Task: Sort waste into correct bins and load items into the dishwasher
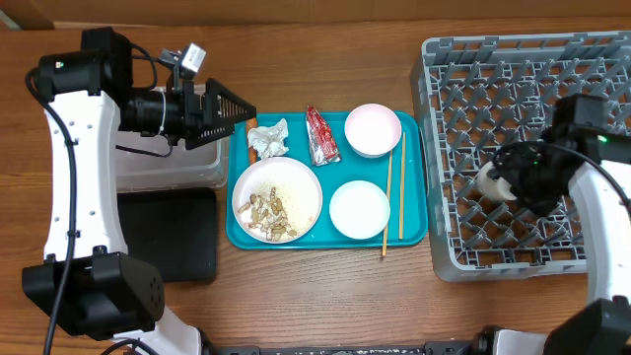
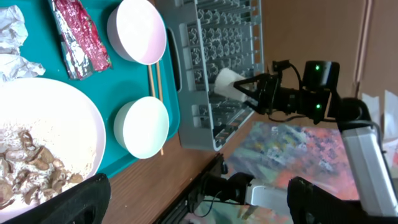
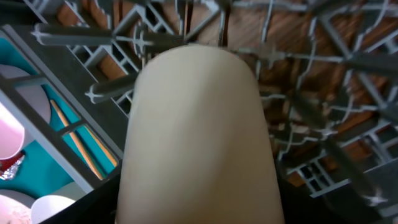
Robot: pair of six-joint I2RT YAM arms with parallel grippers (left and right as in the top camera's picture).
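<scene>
Smooth white cup (image 3: 199, 137) (rounded), pegged rack (image 1: 493, 89)

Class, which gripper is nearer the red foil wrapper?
Left. The left gripper hovers just left of the red foil wrapper; the right gripper is far off, over the dish rack.

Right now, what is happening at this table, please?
The right tool holds a white cup over the grey dish rack. The left tool is open and hovers at the left edge of the teal tray, near the napkin, holding nothing. On the tray lie the plate with food scraps, two bowls, the chopsticks and the red wrapper.
</scene>
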